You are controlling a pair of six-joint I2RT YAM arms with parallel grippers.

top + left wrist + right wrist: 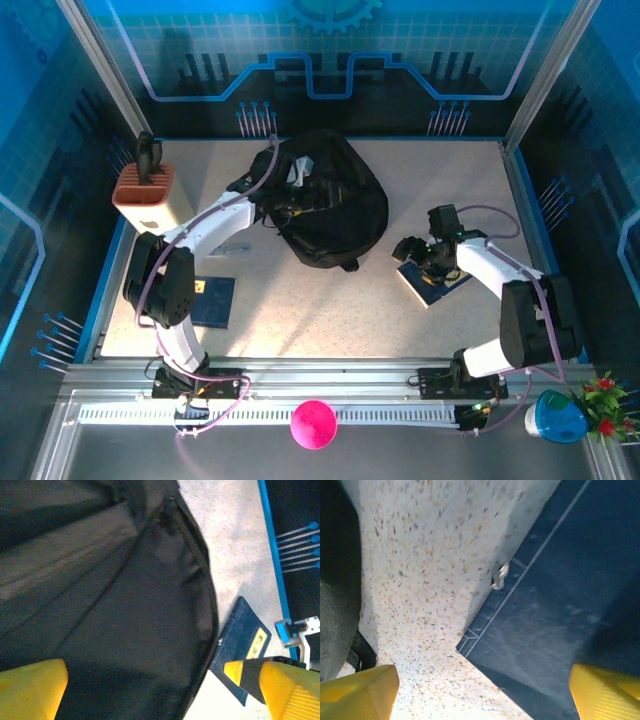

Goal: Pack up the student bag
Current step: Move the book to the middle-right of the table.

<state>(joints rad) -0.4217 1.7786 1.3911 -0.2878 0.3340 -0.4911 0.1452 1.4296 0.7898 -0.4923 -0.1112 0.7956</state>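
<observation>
Your left claw [155,692] stands wide open. Its 2 yellow fingertips [30,687] sit at opposite edges of the left wrist view with nothing clamped between them. Beneath it is the student bag [125,605]: black fabric, with a zip line curving along its edge. From above, you see that claw over the upper middle of the bag, which lies slumped on the table [300,330] near the centre, toward the far side.

Your right claw [480,692] is open wide too and holds nothing. 1 fingertip hangs over bare speckled table, the other over the dark blue book [570,605], so the jaws straddle a corner of the book. You cannot tell whether that fingertip touches the cover. The bag's dark edge and a strap show at the left of the right wrist view, near the book but apart from it.

Farther out, a 2nd blue book [213,300] lies flat beside the left arm. A tan box [145,195] with an orange-brown top stands at the table's left edge, apart from the bag. A pink cup [314,423] sits at the front rail between the 2 arm bases.
</observation>
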